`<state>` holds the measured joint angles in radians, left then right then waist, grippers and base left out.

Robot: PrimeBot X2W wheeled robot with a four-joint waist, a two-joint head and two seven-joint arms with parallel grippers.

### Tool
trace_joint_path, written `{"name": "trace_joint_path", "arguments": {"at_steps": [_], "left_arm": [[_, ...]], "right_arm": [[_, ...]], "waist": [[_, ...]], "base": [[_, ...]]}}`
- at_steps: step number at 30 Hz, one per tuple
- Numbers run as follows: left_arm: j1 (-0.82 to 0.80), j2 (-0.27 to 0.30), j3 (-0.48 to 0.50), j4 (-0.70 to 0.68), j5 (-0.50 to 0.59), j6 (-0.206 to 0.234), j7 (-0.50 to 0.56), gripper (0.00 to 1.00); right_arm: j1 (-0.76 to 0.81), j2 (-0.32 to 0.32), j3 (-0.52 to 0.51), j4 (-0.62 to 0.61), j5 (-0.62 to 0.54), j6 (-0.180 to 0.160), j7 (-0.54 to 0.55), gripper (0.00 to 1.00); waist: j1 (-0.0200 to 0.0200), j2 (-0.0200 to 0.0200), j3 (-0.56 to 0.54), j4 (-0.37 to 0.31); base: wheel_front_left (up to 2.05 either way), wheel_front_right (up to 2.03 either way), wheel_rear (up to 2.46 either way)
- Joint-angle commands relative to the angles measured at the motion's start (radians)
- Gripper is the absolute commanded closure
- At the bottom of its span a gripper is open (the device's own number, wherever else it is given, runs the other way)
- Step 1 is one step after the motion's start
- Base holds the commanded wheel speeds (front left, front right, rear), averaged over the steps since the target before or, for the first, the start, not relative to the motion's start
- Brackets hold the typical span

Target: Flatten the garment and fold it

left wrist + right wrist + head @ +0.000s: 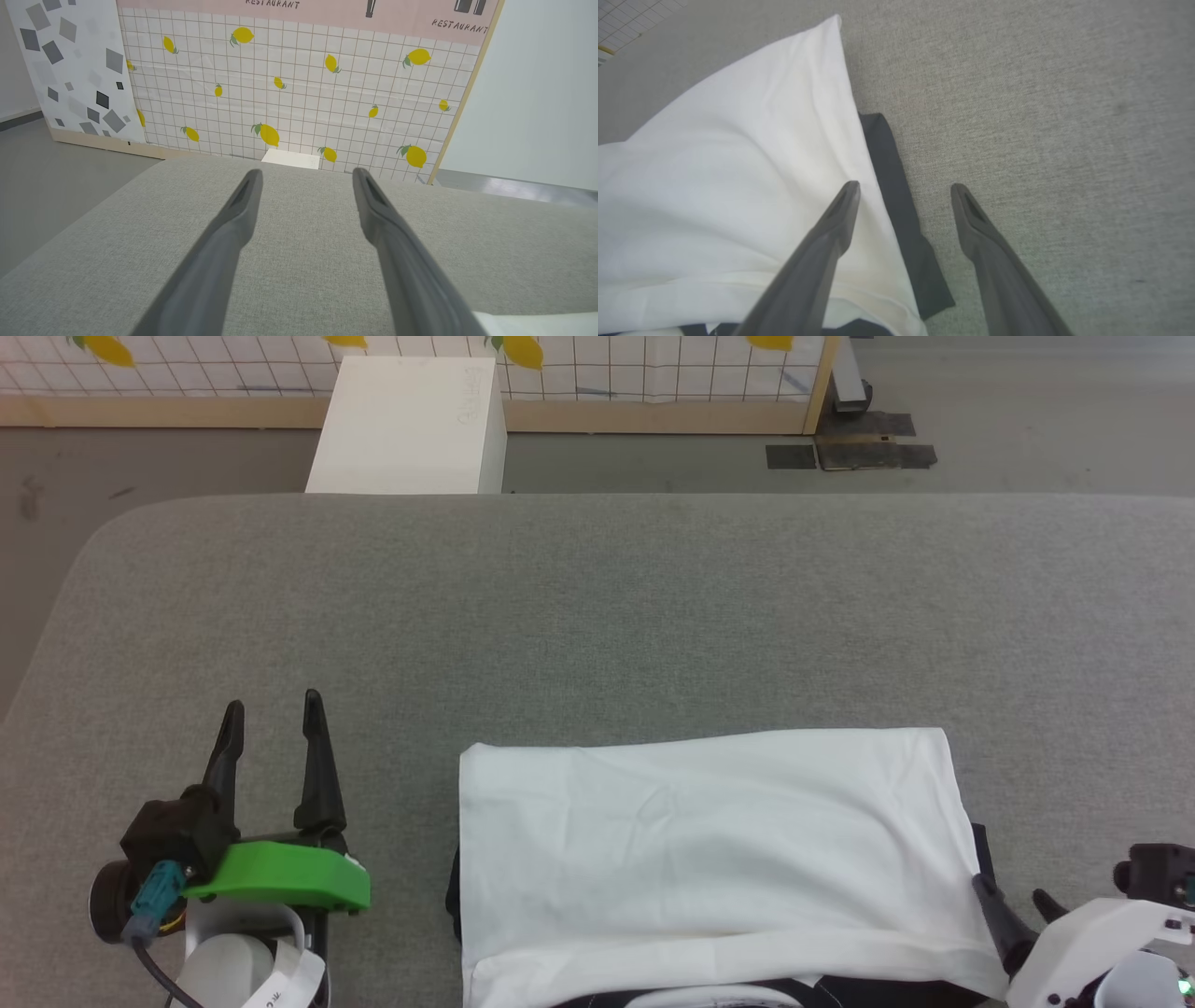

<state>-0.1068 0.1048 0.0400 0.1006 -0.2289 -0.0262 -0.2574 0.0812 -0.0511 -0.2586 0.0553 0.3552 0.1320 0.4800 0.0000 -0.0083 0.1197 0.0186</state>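
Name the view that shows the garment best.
Head view: the garment lies nearly whole on the grey surface. Right wrist view shows its right edge and a black strip; left wrist view catches a white corner.

One garment point(709, 849), two hands point(273, 707) point(1010, 887), one white box point(411, 425).

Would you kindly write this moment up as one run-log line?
garment: folded, white side up | left gripper: open, over grey surface, clear of garment | right gripper: open, straddling garment's right edge
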Motion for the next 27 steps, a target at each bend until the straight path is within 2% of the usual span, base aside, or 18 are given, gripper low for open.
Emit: {"name": "trace_joint_path", "arguments": {"at_steps": [1,11,19,21,23,27], "left_arm": [[-0.018,-0.008,0.013,0.006,0.012,-0.009,-0.004,0.0],[-0.021,-0.039,0.042,0.022,0.038,-0.046,-0.004,0.0],[-0.019,-0.048,0.057,0.033,0.047,-0.061,-0.004,0.0],[-0.019,-0.049,0.06,0.034,0.049,-0.064,-0.004,0.0],[-0.018,-0.05,0.062,0.034,0.05,-0.067,-0.004,0.0],[-0.018,-0.051,0.067,0.033,0.053,-0.071,-0.004,0.0]], "right_arm": [[-0.023,0.001,0.01,0.012,0.011,-0.001,0.015,0.0],[-0.071,0.001,0.071,0.123,0.062,-0.001,0.096,0.0],[-0.086,0.001,0.139,0.164,0.136,-0.001,0.13,0.02],[-0.085,0.001,0.145,0.164,0.142,-0.001,0.126,0.57],[-0.085,0.001,0.142,0.161,0.139,-0.001,0.115,1.0],[-0.088,0.001,0.112,0.155,0.127,-0.001,0.082,1.0]], "waist": [[0.0,0.0081,0.003,-0.002],[0.0,0.0081,0.011,0.008],[0.0,0.0081,0.013,0.01],[0.0,0.0081,0.013,0.01],[0.0,0.0081,0.013,0.009],[0.0,0.0081,0.014,0.005]], "base": [[0.0,0.0,0.0],[0.0,0.0,0.0],[0.0,0.0,0.0],[0.0,0.0,0.0],[0.0,0.0,0.0],[0.0,0.0,0.0]]}}
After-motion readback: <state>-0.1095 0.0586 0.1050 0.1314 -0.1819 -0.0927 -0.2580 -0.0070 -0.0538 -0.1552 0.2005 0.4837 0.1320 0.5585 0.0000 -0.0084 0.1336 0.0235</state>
